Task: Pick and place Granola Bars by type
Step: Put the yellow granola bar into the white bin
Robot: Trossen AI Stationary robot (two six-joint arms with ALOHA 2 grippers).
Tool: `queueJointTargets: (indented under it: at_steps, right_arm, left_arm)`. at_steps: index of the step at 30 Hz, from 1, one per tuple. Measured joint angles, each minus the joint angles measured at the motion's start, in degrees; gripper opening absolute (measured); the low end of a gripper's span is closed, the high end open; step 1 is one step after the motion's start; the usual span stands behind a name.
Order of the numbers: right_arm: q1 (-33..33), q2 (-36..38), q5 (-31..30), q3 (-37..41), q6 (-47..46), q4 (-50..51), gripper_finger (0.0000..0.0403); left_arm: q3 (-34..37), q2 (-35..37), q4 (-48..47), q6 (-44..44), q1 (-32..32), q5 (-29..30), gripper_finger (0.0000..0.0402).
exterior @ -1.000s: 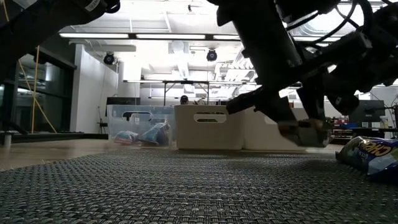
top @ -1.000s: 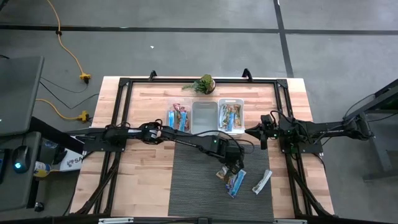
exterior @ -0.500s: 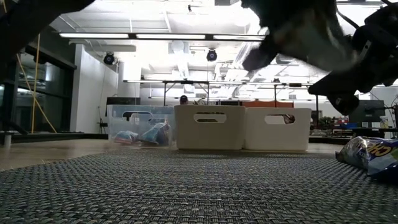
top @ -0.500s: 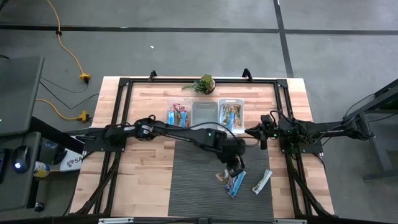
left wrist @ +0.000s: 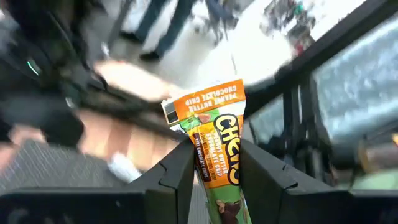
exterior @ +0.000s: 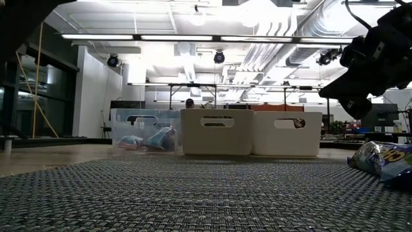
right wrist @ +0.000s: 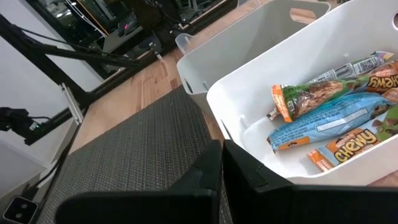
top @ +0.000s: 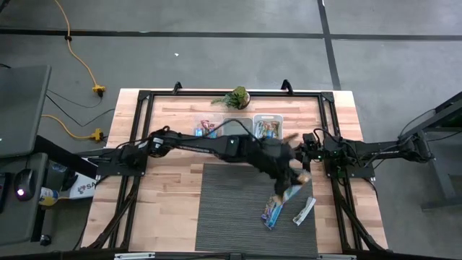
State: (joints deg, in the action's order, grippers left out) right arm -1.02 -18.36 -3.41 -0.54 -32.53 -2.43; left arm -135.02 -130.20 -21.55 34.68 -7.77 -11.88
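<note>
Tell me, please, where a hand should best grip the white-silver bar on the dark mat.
Grip the white-silver bar across its narrow middle, coming straight down. It lies flat and slanted on the mat, clear of the blue bar, so fingers turned across its short width should fit.

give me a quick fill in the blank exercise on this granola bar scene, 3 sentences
1. The left gripper is shut on a bar whose wrapper is mostly ____.
2. On the grey mat lie ____ loose bars: a blue bar, a purple-brown bar and a white bar.
3. The right gripper waits beside the ____ bin in the row of three.

Missing words: orange; three; right-hand
</note>
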Motion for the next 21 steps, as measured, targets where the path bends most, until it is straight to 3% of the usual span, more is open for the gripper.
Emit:
queueJointTargets:
  at_steps: [11,21]
  right_arm:
    - [0.0,0.04,-0.02,0.0,0.0,0.01,0.0]
    - [-0.01,0.05,-0.01,0.0,0.0,0.01,0.0]
  left_arm:
    - [0.04,3.79,8.22,2.16,7.19,1.15,0.011]
    - [0.02,4.49,0.68,9.8,14.23,13.7,0.011]
